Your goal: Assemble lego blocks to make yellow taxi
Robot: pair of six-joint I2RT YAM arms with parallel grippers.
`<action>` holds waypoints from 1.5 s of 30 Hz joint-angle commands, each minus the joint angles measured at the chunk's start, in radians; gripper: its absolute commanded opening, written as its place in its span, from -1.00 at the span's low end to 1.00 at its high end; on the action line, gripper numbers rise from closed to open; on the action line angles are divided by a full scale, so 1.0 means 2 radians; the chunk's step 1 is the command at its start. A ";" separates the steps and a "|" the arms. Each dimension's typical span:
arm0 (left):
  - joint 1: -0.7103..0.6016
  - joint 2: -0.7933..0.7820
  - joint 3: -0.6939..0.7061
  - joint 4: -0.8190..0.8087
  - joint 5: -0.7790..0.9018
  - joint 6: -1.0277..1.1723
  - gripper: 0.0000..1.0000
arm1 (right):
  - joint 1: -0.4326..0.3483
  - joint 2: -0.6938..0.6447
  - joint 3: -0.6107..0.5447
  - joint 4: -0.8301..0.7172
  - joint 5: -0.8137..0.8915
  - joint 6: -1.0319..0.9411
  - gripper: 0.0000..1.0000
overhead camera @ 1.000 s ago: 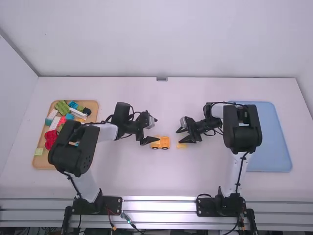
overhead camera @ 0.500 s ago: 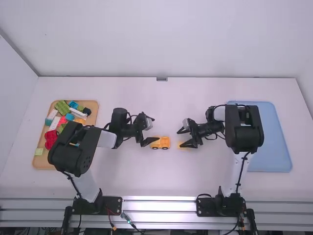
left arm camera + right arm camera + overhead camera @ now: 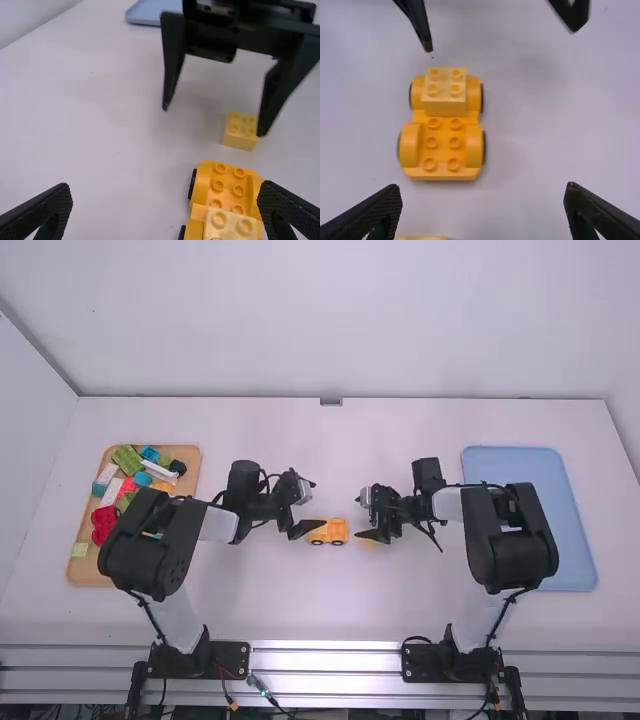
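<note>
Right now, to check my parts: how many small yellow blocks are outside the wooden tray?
2: one block atop the car base, another block on the table by the right gripper. More may be hidden.

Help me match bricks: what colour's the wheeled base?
Base: orange-yellow, clearest in right wrist view.

Vehicle base (image 3: 410, 145): smooth molded plastic with a soft sheen on its rounded fenders and studs. Fitted block (image 3: 445, 107): smooth, hard plastic, low sheen. Loose block (image 3: 240, 142): the same smooth plastic look. Mixed blocks (image 3: 127, 460) at the left: smooth, plastic in appearance. Tan tray (image 3: 86, 574) under them: matt; wood or plastic, cannot be told. Blue tray (image 3: 570, 575) at the right: smooth, matt, plastic-looking. Table (image 3: 300, 610): smooth, matt white. Rail (image 3: 325, 662) along the near edge: bare metal, bright and grooved. Left gripper (image 3: 319, 504) and right gripper (image 3: 358, 518): jaws matt black, finely textured.
</note>
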 commanded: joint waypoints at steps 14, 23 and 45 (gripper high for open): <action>0.002 0.004 -0.002 0.004 0.006 -0.001 0.98 | -0.039 0.013 -0.028 -0.035 -0.038 -0.010 0.64; 0.002 0.004 -0.002 0.010 0.006 -0.001 0.98 | -0.042 0.053 -0.029 -0.010 -0.037 -0.002 0.51; 0.002 0.004 -0.002 0.016 0.008 -0.005 0.98 | -0.048 0.090 -0.013 -0.010 -0.038 -0.006 -0.31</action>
